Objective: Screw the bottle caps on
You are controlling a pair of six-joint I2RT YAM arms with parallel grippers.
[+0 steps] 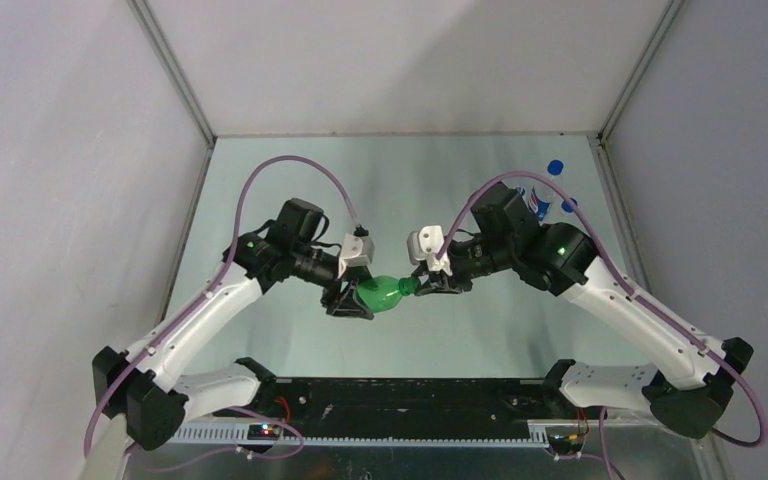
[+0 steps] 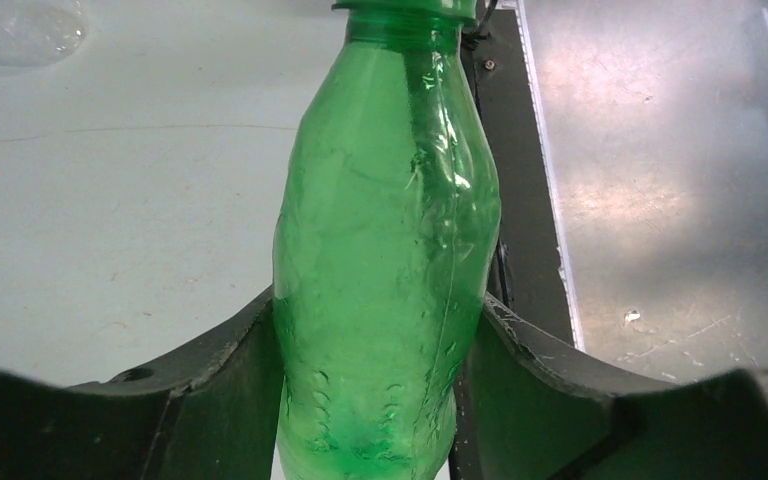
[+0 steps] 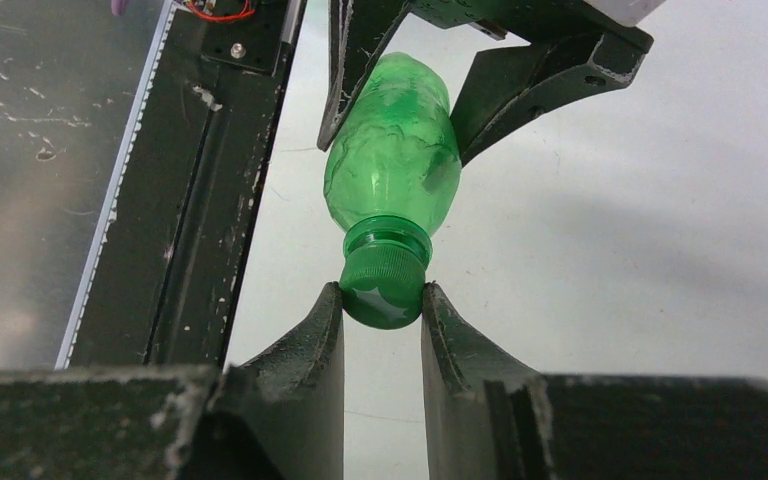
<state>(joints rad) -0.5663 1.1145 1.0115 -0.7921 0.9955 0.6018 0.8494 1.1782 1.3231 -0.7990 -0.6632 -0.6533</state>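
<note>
Jaws pinch ribbed green cap, translucent bottle

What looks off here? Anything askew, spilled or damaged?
The green bottle looks crumpled: its wall is creased and dented near where the left hand clamps it. The green cap sits in line with the neck, pinched by the right hand. No spill shows.
</note>
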